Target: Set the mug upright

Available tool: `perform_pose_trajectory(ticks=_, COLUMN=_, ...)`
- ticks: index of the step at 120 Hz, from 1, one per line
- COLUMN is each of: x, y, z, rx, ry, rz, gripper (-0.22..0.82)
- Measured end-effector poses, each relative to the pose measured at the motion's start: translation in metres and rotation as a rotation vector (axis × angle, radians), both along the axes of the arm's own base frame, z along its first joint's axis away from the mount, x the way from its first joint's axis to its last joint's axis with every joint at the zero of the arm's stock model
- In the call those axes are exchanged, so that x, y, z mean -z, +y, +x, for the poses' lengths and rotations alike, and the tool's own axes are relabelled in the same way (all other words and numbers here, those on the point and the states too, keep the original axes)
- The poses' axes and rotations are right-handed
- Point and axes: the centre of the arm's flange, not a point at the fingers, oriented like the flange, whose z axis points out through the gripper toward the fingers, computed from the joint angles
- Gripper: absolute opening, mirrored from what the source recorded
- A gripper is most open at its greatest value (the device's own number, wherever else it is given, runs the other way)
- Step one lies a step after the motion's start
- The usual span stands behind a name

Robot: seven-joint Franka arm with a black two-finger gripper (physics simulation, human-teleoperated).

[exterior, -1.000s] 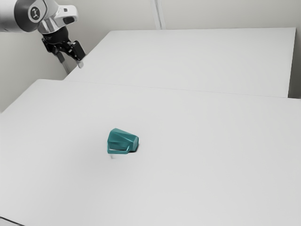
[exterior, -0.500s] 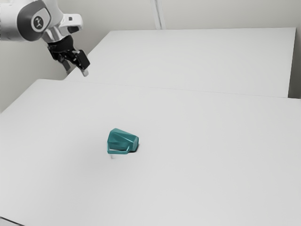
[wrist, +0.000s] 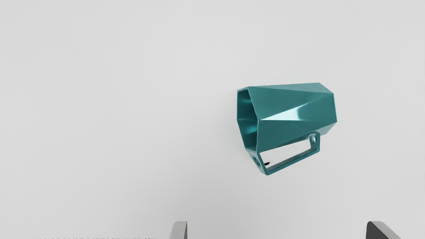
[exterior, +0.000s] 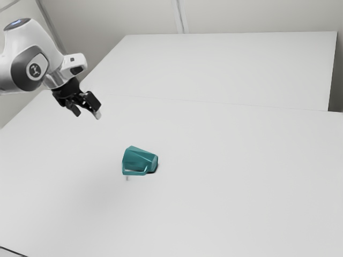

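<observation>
Teal mug [exterior: 140, 160] on its side upon white table [exterior: 225, 176], gripper [exterior: 87, 113] above the table, apart from mug, jaws wide.

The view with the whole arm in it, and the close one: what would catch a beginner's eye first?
Probably the teal mug, a lone splash of colour lying on its side on the pale table. Next comes the white arm at the exterior view's left, its black hand open above the table, apart from the mug.
</observation>
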Motion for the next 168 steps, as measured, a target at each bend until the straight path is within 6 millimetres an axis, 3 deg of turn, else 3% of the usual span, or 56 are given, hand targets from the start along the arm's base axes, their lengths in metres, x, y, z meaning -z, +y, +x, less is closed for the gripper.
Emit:
perform_pose_trajectory(ticks=47, x=0.074, y=0.034, z=-0.025, rx=-0.169, ry=0.036, rz=-0.284, gripper=0.58)
perform_pose_trajectory(ticks=65, x=0.094, y=0.051, z=-0.027, rx=-0.201, ry=0.028, rz=-0.373, gripper=0.58)
perform_pose_trajectory(ticks=132, x=0.166, y=0.078, z=-0.018, rx=-0.184, ry=0.002, rz=-0.657, gripper=0.58)
perform_pose_trajectory(ticks=168, x=0.201, y=0.086, z=-0.001, rx=-0.127, ry=-0.01, rz=-0.721, gripper=0.58)
